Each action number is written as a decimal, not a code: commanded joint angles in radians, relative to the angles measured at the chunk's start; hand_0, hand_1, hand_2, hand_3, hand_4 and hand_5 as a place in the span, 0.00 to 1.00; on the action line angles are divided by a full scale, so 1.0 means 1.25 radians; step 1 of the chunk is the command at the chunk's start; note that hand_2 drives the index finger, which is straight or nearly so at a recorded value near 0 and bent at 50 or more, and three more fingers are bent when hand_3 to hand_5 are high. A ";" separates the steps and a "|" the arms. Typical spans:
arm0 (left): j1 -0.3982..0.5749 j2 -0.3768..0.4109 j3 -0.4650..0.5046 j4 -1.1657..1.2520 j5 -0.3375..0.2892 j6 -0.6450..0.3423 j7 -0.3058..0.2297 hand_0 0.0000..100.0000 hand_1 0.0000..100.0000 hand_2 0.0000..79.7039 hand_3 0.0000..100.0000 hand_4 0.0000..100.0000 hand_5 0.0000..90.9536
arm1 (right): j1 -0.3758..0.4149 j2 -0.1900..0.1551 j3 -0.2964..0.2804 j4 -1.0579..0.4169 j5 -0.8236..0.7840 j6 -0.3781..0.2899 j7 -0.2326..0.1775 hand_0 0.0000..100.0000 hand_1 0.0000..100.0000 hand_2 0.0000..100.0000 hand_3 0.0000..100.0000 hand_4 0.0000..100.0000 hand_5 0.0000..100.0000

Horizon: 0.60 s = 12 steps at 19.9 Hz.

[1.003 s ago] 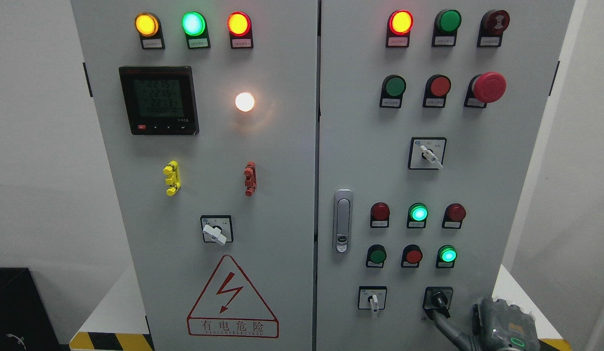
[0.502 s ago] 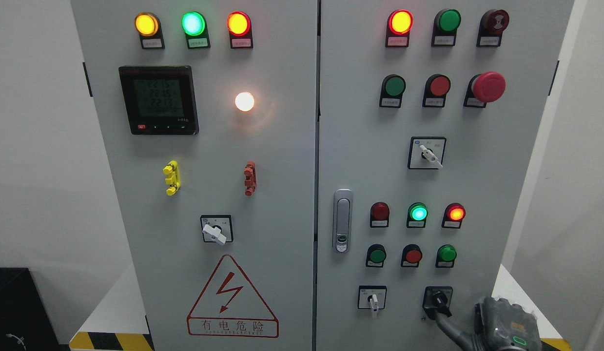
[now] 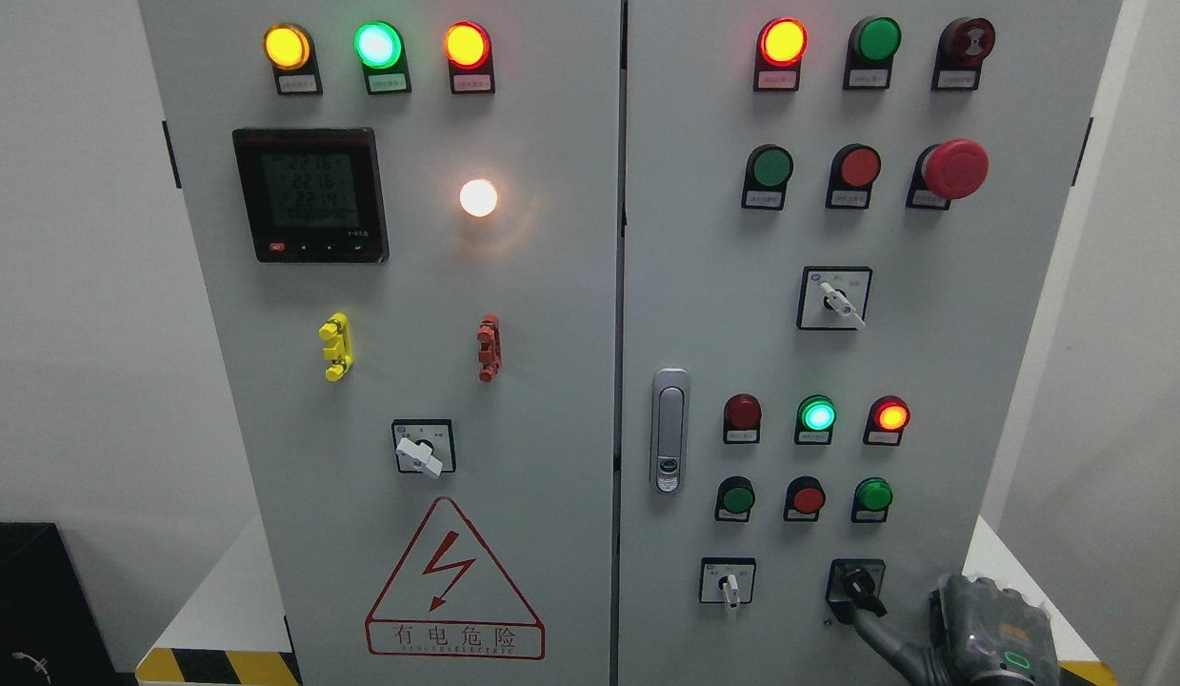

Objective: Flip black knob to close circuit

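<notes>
The black knob [image 3: 859, 586] sits in its black square plate at the lower right of the right cabinet door [image 3: 951, 381], its handle tilted down to the right. My right hand [image 3: 980, 640] comes in at the bottom right corner, grey with a green light on its back. A dark slender part of it reaches up-left and touches the knob's lower end. Above the knob, a red lamp [image 3: 891, 416] and a green lamp [image 3: 817, 415] glow, while the green button [image 3: 874, 495] is dark. The left arm does not show.
A white selector switch [image 3: 730, 583] sits left of the knob, and another [image 3: 837, 300] higher up. A red mushroom stop button [image 3: 953, 169] sticks out at the upper right. The door handle [image 3: 670, 431] is near the middle seam. Yellow-black floor tape [image 3: 218, 667] runs along the bottom.
The red lamp above the knob has lit and the green button below it has gone dark. My right hand has shifted slightly right and up.
</notes>
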 commanded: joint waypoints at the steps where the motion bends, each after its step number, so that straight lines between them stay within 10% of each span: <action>1: 0.000 0.000 -0.016 0.018 -0.017 0.000 0.000 0.00 0.00 0.00 0.00 0.00 0.00 | -0.002 0.000 -0.007 -0.002 0.000 0.000 -0.003 0.00 0.09 0.79 0.99 0.82 0.79; 12: 0.000 0.000 -0.016 0.017 -0.017 0.000 0.000 0.00 0.00 0.00 0.00 0.00 0.00 | 0.003 0.005 0.004 -0.007 -0.004 -0.003 -0.004 0.00 0.09 0.79 0.99 0.82 0.79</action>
